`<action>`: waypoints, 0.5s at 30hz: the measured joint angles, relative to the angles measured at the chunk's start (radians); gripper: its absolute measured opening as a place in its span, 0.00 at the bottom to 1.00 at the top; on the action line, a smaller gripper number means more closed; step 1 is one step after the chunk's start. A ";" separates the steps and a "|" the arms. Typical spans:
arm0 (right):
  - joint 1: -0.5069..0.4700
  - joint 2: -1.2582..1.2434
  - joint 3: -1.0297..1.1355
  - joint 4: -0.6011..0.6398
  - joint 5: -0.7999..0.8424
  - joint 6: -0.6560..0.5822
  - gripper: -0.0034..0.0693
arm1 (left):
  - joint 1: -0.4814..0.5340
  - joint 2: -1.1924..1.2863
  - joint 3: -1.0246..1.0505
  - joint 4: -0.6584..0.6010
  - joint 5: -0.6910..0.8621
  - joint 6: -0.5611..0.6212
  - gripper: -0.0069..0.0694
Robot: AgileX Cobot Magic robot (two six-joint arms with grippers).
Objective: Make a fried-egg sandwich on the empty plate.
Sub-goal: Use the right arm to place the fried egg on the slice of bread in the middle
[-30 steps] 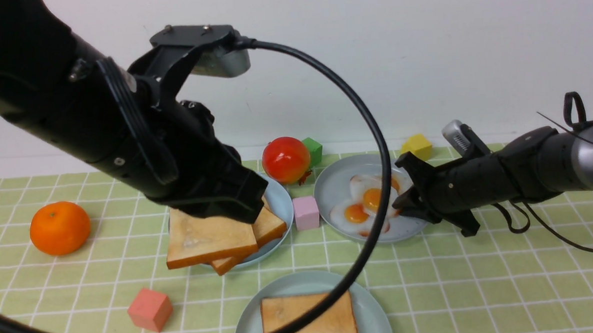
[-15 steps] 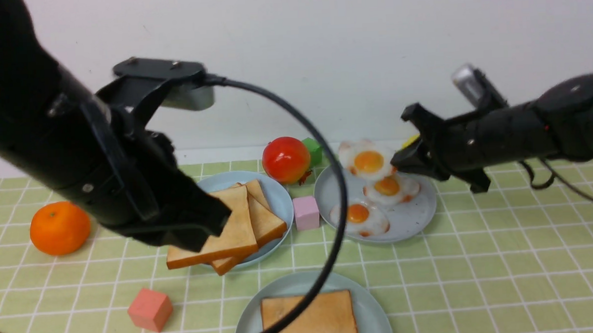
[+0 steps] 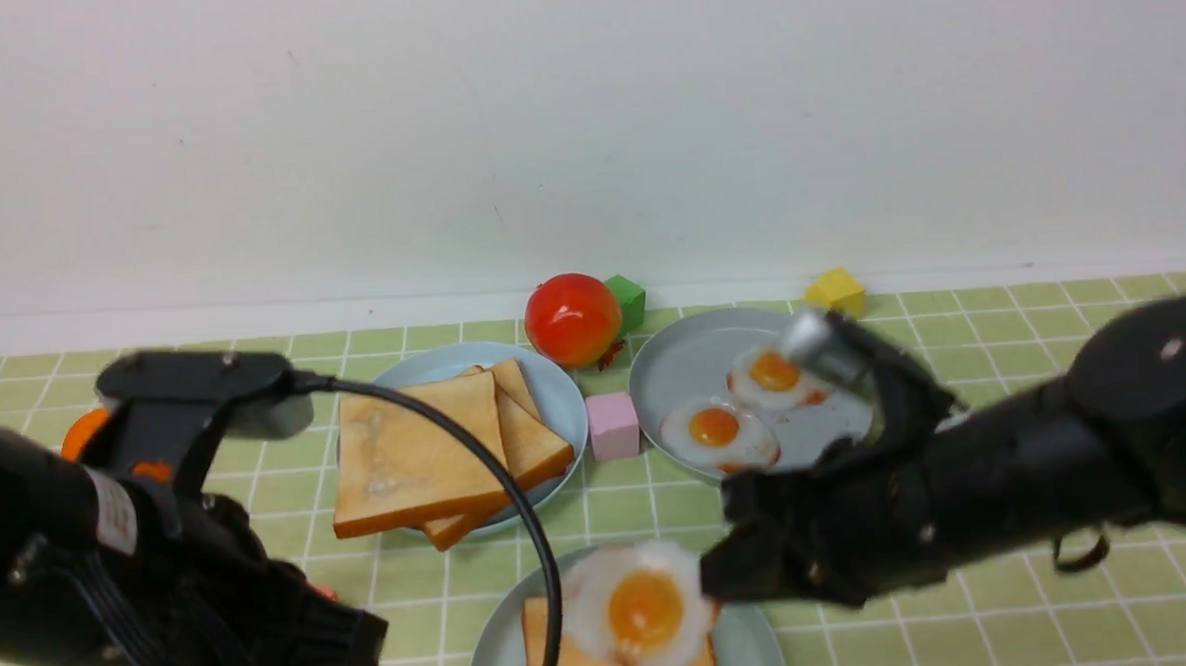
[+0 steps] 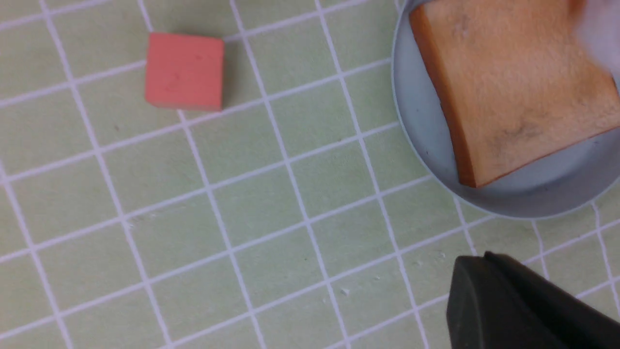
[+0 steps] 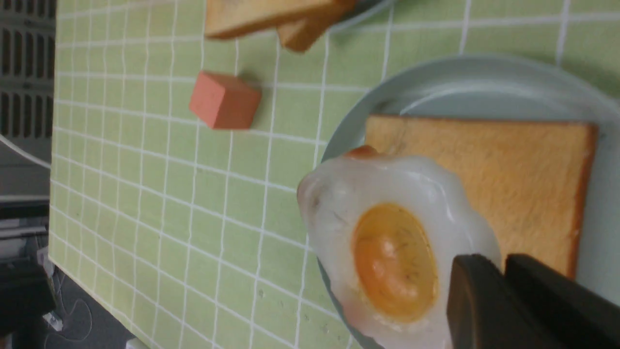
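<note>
Off-centre release risk
Right tool (image 5: pixel 501 271) pinches the fried egg (image 5: pixel 392 261) by its edge; dropped askew, it could slide off the toast slice (image 5: pixel 508 174) onto the plate (image 5: pixel 436 82). Left tool (image 4: pixel 484 291) is pressed together.

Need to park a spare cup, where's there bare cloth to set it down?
Bare cloth lies between the red cube and the front plate, and at the far right beyond the egg plate and yellow cube. The middle is crowded: toast plate, pink cube, tomato sit close together.
</note>
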 joint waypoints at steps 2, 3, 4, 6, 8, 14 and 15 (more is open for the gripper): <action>0.044 0.020 0.030 0.065 -0.051 -0.045 0.14 | 0.000 0.000 0.025 -0.021 -0.028 0.000 0.08; 0.061 0.039 0.038 0.107 -0.082 -0.061 0.14 | 0.000 0.000 0.037 -0.032 -0.038 0.000 0.08; 0.069 0.053 0.040 0.134 -0.099 -0.068 0.14 | 0.000 0.000 0.041 -0.036 -0.043 0.000 0.08; 0.075 0.073 0.040 0.165 -0.118 -0.076 0.14 | 0.000 0.000 0.044 -0.040 -0.047 0.000 0.08; 0.077 0.099 0.040 0.189 -0.141 -0.086 0.18 | 0.000 0.000 0.045 -0.040 -0.051 0.000 0.09; 0.051 0.081 0.040 0.176 -0.101 -0.109 0.44 | 0.000 0.000 0.045 -0.038 -0.051 0.000 0.09; 0.034 0.063 0.040 0.168 -0.089 -0.118 0.50 | 0.000 0.000 0.045 -0.033 -0.051 0.000 0.09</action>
